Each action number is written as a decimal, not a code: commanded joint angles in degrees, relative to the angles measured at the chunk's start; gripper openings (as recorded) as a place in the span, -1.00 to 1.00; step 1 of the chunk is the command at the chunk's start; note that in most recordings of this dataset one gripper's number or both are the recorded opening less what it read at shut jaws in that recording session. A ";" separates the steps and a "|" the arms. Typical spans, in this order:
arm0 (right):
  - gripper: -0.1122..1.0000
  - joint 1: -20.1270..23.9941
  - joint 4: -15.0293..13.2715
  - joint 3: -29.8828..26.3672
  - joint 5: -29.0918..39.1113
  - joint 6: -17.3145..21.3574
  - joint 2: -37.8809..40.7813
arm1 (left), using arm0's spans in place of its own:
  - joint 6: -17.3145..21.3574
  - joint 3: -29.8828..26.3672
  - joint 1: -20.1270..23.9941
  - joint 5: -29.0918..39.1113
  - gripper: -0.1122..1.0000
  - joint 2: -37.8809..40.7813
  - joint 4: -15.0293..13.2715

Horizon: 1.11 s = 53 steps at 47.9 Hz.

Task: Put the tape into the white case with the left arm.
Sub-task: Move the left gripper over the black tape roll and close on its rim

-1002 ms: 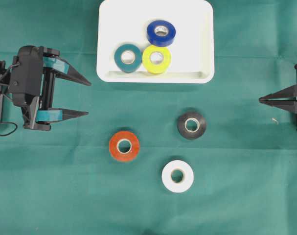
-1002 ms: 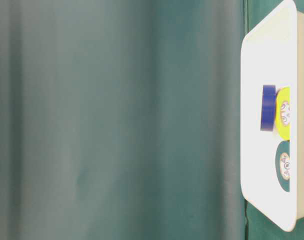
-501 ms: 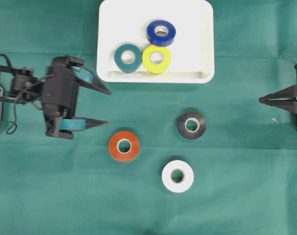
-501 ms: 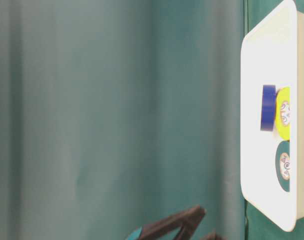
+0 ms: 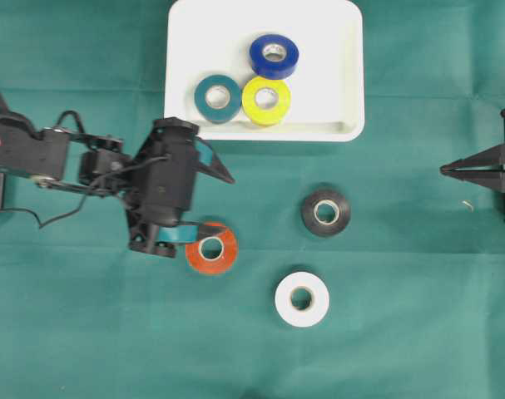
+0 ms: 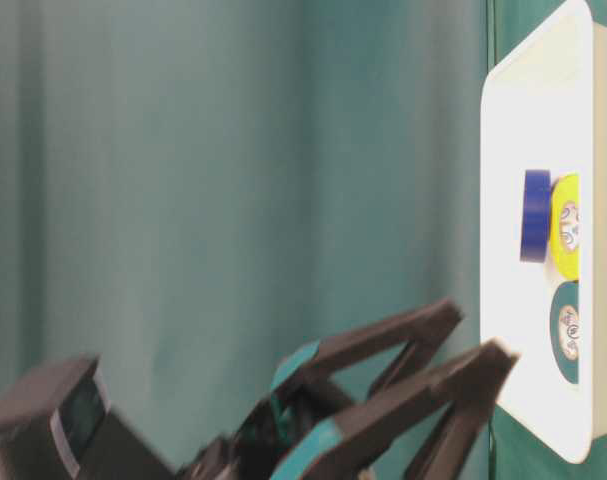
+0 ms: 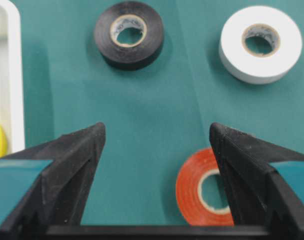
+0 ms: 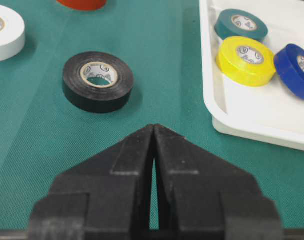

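Left claw (image 5: 215, 204) has swung from the 9 o'clock edge to the red tape (image 5: 211, 248) on the counter (image 5: 385, 332), jaws wide and empty, one finger over its rim; off-centre closing could nudge it away from the white case (image 5: 344, 75) at 12 o'clock.

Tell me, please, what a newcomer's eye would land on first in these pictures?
Probably the white case at the top of the overhead view, holding blue, yellow and teal tape rolls. Next, the left gripper, jaws open, beside the red roll on the green cloth, with black and white rolls lying loose nearby.
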 commanded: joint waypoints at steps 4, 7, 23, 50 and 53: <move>-0.97 -0.09 0.00 -0.62 -0.53 0.00 0.44 | 0.18 -5.10 -0.18 1.85 0.70 3.43 -0.09; -0.97 -0.09 0.00 -0.53 -0.53 0.00 0.44 | 0.26 -6.68 -0.26 2.72 0.69 5.10 0.00; -0.97 -0.09 -0.09 -0.62 -0.53 0.00 0.44 | 1.05 -14.59 -0.44 4.57 0.70 12.39 0.18; -0.97 -0.09 -0.09 -0.53 -0.53 0.00 0.44 | 2.64 -28.30 -1.14 10.37 0.70 25.49 0.26; -0.97 -0.09 -0.09 -0.53 -0.53 0.00 0.44 | 2.72 -29.36 -1.05 10.37 0.70 26.63 0.35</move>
